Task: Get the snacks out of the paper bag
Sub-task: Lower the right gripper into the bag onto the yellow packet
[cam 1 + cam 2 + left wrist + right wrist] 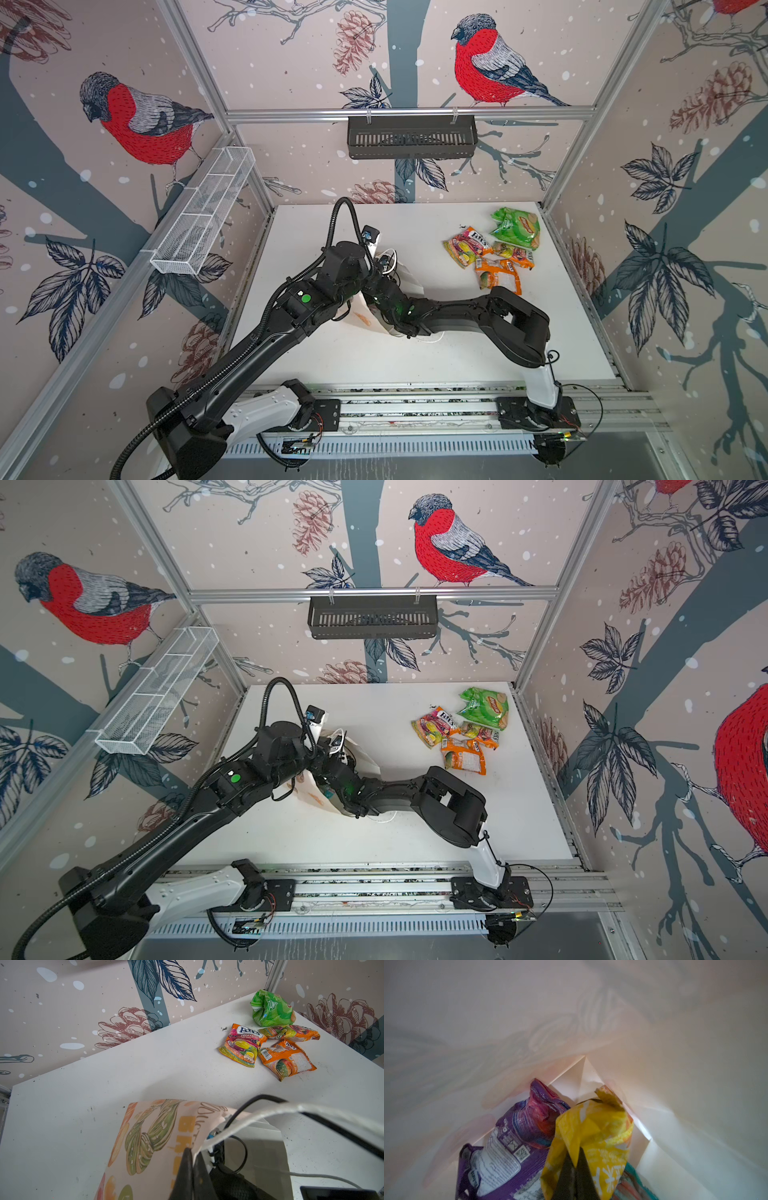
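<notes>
In both top views the paper bag (409, 276) (368, 759) sits near the middle of the table (374, 361), with both arms meeting at its mouth; a green packet (515, 228), a Fox's Fruits packet (463, 247) and an orange packet (498, 276) lie clustered by the far right corner. In the left wrist view, the left gripper (192, 1150) is pinched closed on the bag's rim. In the right wrist view, deep inside the bag, the right gripper (575, 1152) is clamped on a yellow packet (591, 1126); a purple packet (512, 1147) touches it and a teal packet (633, 1176) lies just beside.
</notes>
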